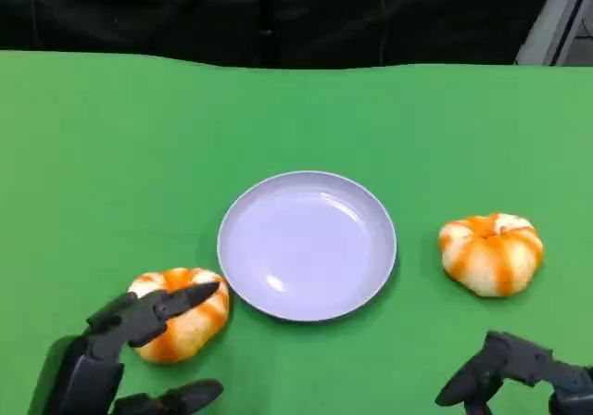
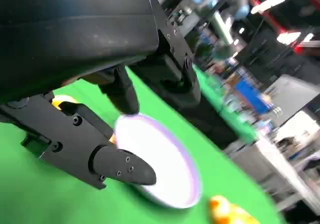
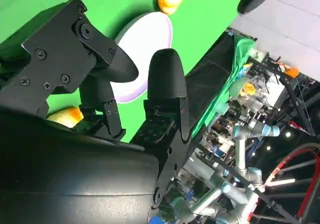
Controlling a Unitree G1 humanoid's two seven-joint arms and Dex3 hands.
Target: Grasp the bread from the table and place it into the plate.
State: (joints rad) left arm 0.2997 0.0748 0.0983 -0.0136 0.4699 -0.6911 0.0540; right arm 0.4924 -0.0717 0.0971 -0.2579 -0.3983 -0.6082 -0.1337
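Left bread (image 1: 178, 312): orange-striped bun on the green table (image 1: 111, 156), just off the plate (image 1: 307, 245) at its 8 o'clock, near its rim.
Right bread (image 1: 491, 252): same kind, at the plate's 3 o'clock, apart from it.
Plate: pale lilac, round, mid-table.
Left hand (image 1: 130, 341): fingers (image 1: 190, 298) spread and reaching over the left bread, thumb low at the bread's 6 o'clock; nothing grasped, contact unclear.
Right hand (image 1: 514, 370): low, at the right bread's 6 o'clock, well apart from it, fingers loosely apart, holding nothing.
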